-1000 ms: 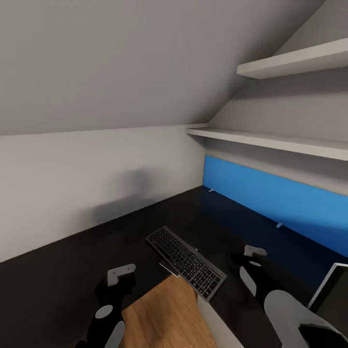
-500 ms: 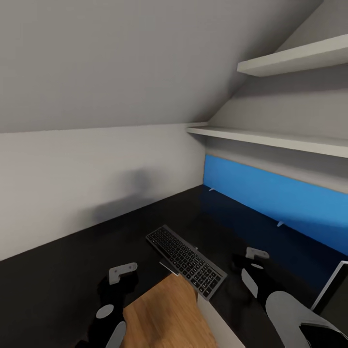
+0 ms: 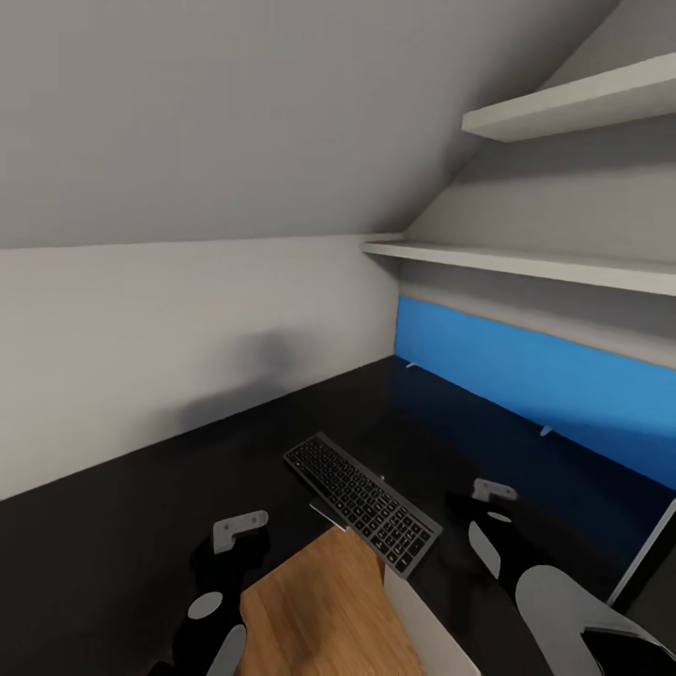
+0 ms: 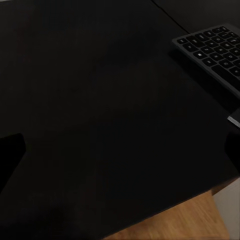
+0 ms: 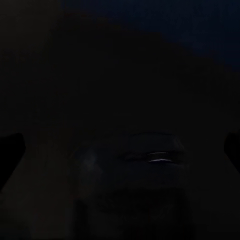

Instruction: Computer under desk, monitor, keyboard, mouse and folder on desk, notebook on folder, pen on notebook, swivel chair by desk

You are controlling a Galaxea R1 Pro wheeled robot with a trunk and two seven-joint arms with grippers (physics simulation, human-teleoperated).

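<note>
The head view has swung slightly left, so the monitor (image 3: 657, 554) has slid further toward the frame edge; the things themselves have not moved. The keyboard (image 3: 361, 502) lies on the black bench (image 3: 113, 526), between the left pincer (image 3: 237, 531) and the right pincer (image 3: 493, 490), nearer the left. Whether either pincer is released or clenched cannot be told. The left wrist view adds the keyboard's corner (image 4: 215, 50) close by and wood floor (image 4: 175, 225) past the bench edge. The right wrist view is too dark to read.

soft dim light, right wrist view near-black
</note>
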